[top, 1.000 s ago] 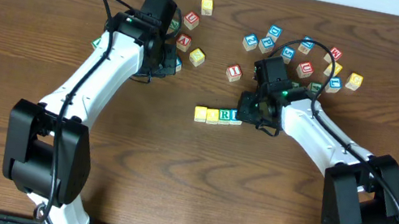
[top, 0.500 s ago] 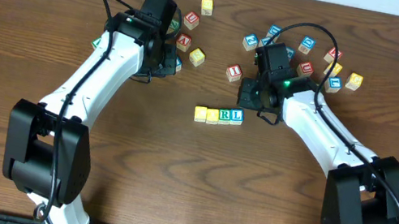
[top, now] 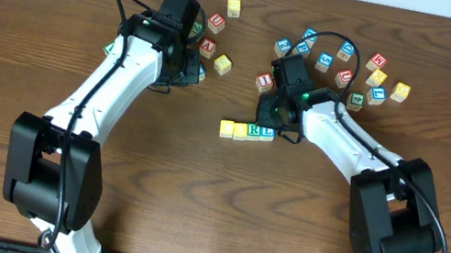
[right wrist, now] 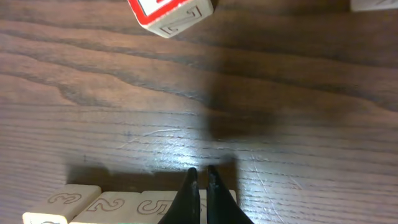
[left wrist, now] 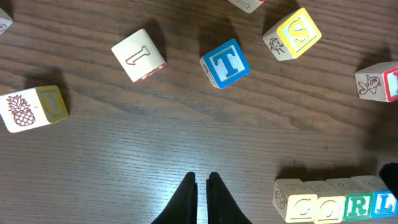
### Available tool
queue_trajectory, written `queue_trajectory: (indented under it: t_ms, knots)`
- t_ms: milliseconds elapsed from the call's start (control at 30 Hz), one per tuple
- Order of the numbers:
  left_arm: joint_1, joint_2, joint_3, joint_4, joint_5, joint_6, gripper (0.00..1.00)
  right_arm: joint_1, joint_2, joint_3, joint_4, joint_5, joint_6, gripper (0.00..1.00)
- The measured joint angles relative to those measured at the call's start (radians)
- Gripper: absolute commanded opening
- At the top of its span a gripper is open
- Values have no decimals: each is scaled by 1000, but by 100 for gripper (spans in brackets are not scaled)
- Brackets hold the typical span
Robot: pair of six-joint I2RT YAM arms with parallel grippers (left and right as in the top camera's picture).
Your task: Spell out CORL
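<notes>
Four cubes stand in a row at mid table: a yellow-topped C cube (top: 226, 128), a yellow-topped O cube (top: 239, 131), the green R cube (top: 254, 131) and the blue L cube (top: 267, 132). The left wrist view shows them at the bottom right as C (left wrist: 303, 208), O (left wrist: 329, 208), R (left wrist: 357, 205), L (left wrist: 382, 203). My right gripper (top: 268, 115) is shut and empty, just behind the row's right end; in its wrist view the tips (right wrist: 202, 175) hang over the cubes' numbered side faces (right wrist: 112, 205). My left gripper (top: 189, 69) is shut and empty, over bare wood (left wrist: 202, 183), well left of the row.
Loose cubes lie scattered at the back: a red-lettered cube (top: 264, 81) near the right gripper, a yellow one (top: 222, 65), and a cluster at the back right (top: 347, 69). The left wrist view shows a blue T cube (left wrist: 225, 63), a yellow S cube (left wrist: 292, 34) and a pineapple cube (left wrist: 34, 109).
My right gripper has moved away from the L cube at the row's right end, back and then left along the far side of the row. The left arm has not moved.
</notes>
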Motion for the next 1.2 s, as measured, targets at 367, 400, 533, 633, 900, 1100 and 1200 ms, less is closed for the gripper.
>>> queue_trajectory:
  t_ms: [367, 400, 533, 633, 900, 1100, 1200]
  knots:
    - [0, 0, 0, 0, 0, 0, 7, 1, 5, 0, -3, -1, 3, 1]
    - [0, 0, 0, 0, 0, 0, 7, 2, 5, 0, -4, 0, 3, 1]
    - [0, 0, 0, 0, 0, 0, 8, 10, 5, 0, -5, -1, 3, 1]
    - [0, 0, 0, 0, 0, 0, 8, 14, 5, 0, -5, -1, 3, 1]
    - [0, 0, 0, 0, 0, 0, 8, 15, 5, 0, -5, -1, 3, 1]
    - [0, 0, 0, 1, 0, 0, 7, 15, 5, 0, 28, -1, -1, 1]
    - [0, 0, 0, 0, 0, 0, 8, 13, 5, 0, 32, -1, -2, 1]
